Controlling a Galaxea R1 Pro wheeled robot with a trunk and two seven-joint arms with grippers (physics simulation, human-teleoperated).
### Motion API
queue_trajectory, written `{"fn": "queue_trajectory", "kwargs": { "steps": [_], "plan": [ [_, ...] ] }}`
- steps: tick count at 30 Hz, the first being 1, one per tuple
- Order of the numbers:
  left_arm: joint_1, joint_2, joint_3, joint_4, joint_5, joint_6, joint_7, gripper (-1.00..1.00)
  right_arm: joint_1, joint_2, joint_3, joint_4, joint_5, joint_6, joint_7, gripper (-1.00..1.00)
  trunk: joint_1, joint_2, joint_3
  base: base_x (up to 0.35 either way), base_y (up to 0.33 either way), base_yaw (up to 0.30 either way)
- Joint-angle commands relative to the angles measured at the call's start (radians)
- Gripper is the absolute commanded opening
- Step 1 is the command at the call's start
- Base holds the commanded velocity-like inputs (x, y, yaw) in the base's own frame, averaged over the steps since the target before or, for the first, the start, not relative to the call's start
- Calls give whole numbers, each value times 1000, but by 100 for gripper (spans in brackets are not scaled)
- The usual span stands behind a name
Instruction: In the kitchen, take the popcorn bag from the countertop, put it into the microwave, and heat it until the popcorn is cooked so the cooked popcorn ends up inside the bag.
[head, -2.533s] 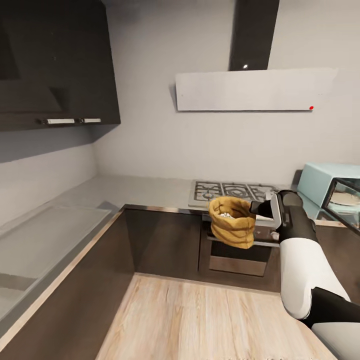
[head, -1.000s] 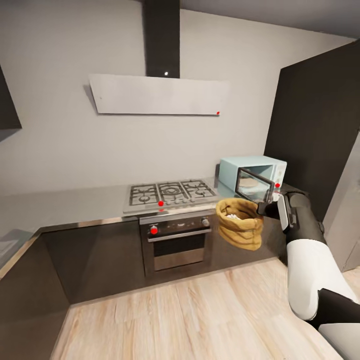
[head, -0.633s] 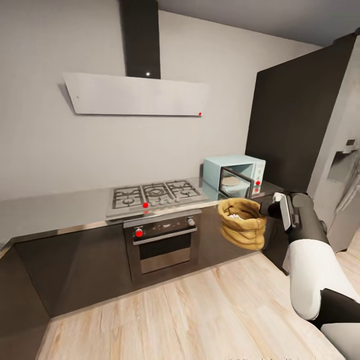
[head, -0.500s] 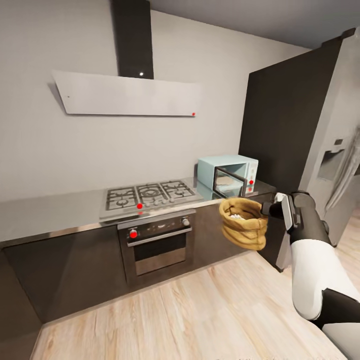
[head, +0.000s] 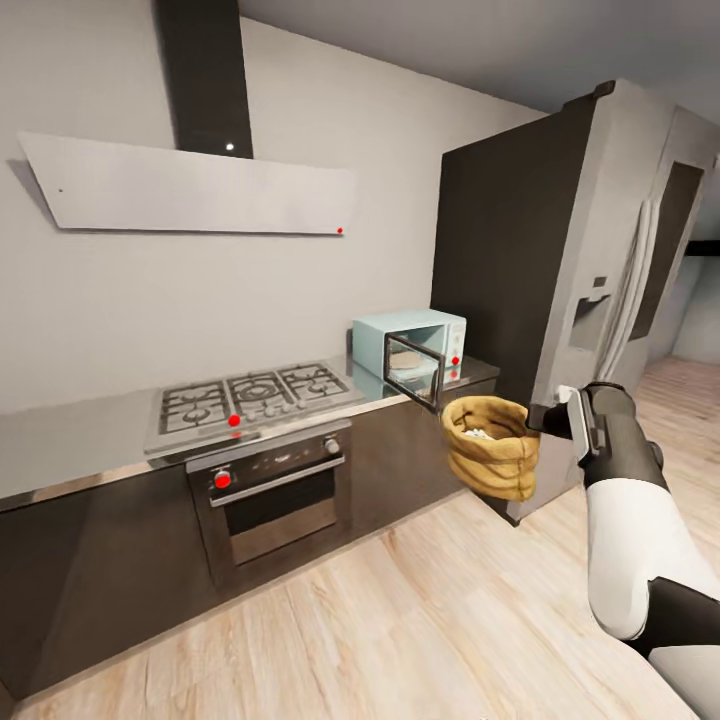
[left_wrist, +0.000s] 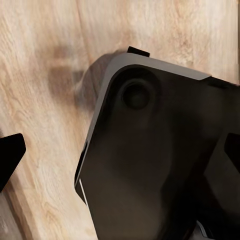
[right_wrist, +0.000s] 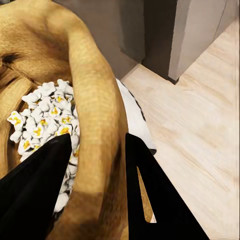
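1. The hob (head: 250, 395) sits at the left of the desk (head: 70, 450), with the oven (head: 270, 490) under it and the hood (head: 190, 190) on the wall above.
2. The microwave (head: 412, 352) stands on the desk right of the hob, near the desk's far end and just beside the tall dark cabinet (head: 500, 260). Its door (head: 412, 372) hangs open toward the room, so the cavity looks ready to take a load.
3. The bag (head: 490, 447) hangs in the air right of the microwave and lower than it, out in front of the desk and above the wood floor (head: 400, 620). It is not resting on anything but the jaws.
4. Popcorn (right_wrist: 45, 120) lies loose inside the bag, small white bits with yellow spots, well below the rim.
5. The bag looks like soft, wrinkled cloth, light, and easy to crush or fold. The rolled rim seems the firmest part, so that is the sensible place to hold. Tipping it would likely spill the bits, so I judge it should stay mouth-up.
6. The right jaws (right_wrist: 92, 165) pinch that rim: in the right wrist view one dark finger (right_wrist: 35, 190) sits inside the bag over the popcorn, the other outside the wall, the rim between them. They stand narrow, closed on the bag.
7. The left wrist view shows dark robot body (left_wrist: 160, 160) over floor; two black tips show at opposite edges of it, so the left jaws look spread, holding nothing.
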Motion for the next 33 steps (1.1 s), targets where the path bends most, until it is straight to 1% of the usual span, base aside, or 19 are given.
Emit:
{"fn": "queue_trajectory", "kwargs": {
  "steps": [1, 20, 29, 33],
  "plan": [
    [0, 0, 1, -1, 4, -2, 2, 100, -1, -2, -1, 0, 4, 3, 4, -100, 0, -1, -1, 0, 0, -282],
    [0, -3, 0, 0, 3, -2, 2, 100, 0, -9, -2, 11, 1, 3, 13, -100, 0, -1, 2, 0, 0, -286],
    [0, -2, 0, 0, 3, -2, 2, 100, 0, -9, -2, 13, 1, 3, 20, -100, 0, -1, -2, 0, 0, -289],
    [0, -2, 0, 0, 3, -2, 2, 100, 0, -9, -2, 40, 1, 3, 20, -100, 0, -1, -5, 0, 0, -281]
  ]
}}
